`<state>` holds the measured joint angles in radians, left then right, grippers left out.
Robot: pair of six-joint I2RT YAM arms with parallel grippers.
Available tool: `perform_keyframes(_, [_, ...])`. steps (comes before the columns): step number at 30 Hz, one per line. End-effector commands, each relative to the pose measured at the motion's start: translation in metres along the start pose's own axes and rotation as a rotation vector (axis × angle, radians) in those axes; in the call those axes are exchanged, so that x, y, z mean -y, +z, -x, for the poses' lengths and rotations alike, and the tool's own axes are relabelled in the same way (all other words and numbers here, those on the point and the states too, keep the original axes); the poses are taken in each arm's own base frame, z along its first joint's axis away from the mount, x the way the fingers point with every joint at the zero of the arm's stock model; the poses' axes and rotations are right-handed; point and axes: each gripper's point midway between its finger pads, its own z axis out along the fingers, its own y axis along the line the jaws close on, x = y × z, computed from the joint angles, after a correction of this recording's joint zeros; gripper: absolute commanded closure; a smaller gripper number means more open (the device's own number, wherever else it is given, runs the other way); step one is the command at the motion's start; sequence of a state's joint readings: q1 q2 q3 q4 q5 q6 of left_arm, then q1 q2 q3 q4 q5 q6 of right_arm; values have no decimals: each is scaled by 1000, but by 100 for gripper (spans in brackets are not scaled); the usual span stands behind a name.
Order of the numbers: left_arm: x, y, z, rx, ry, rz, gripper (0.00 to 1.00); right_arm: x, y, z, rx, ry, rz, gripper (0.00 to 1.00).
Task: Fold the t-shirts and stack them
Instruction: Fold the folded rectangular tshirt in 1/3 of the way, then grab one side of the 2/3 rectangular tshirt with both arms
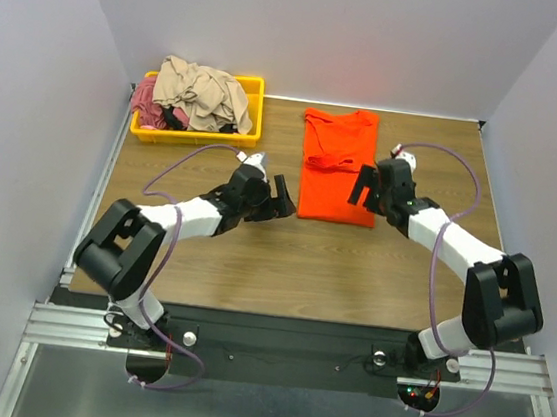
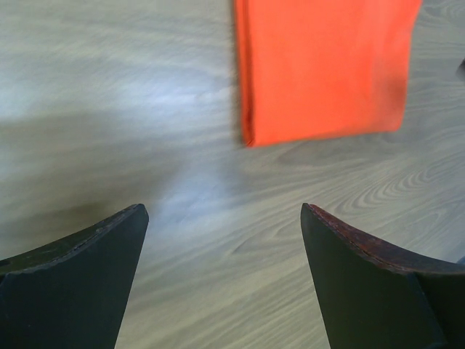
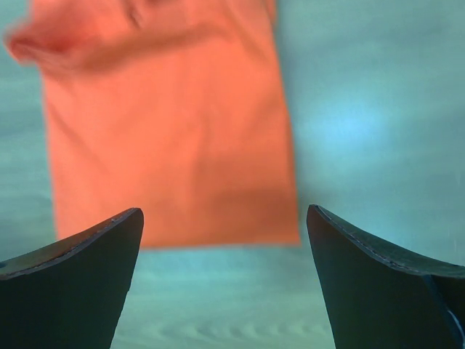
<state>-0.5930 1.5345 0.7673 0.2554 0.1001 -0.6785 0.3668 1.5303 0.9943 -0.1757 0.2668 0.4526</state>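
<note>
An orange t-shirt (image 1: 336, 163) lies on the wooden table, folded lengthwise into a long strip with its collar at the far end. My left gripper (image 1: 277, 200) is open and empty, just left of the shirt's near left corner. My right gripper (image 1: 365, 189) is open and empty over the shirt's near right corner. The left wrist view shows the shirt's near left corner (image 2: 320, 73) ahead of the open fingers (image 2: 87, 276). The right wrist view shows the shirt (image 3: 171, 145) ahead between the open fingers (image 3: 80, 283).
A yellow bin (image 1: 252, 115) stands at the far left of the table with a heap of beige (image 1: 203, 91), pink (image 1: 148, 101) and dark clothes in it. White walls close the table on three sides.
</note>
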Motion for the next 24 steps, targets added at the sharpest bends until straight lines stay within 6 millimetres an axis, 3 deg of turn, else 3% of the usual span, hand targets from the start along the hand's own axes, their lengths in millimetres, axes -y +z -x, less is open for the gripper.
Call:
perform_keyframes(1, [43,18,26,39,45,-120,9,27,-11,-37,-48,70,-55,0])
perform_keyframes(4, [53,38,21,-2,59,-135,23,42,-13,-45,-55,96,-95,0])
perform_keyframes(8, [59,59,28,7,72,-108,30,43,-11,-45,-68,97,-81,0])
perform_keyframes(11, [76,62,46,43,101,-138,30,35,-14,-46,-83,100,-37,0])
perform_keyframes(15, [95,73,59,63,150,-165,30,39,-20,-50,-77,107,-39,0])
perform_keyframes(24, [103,134,67,4,210,-136,30,43,-41,-39,-23,120,-29,0])
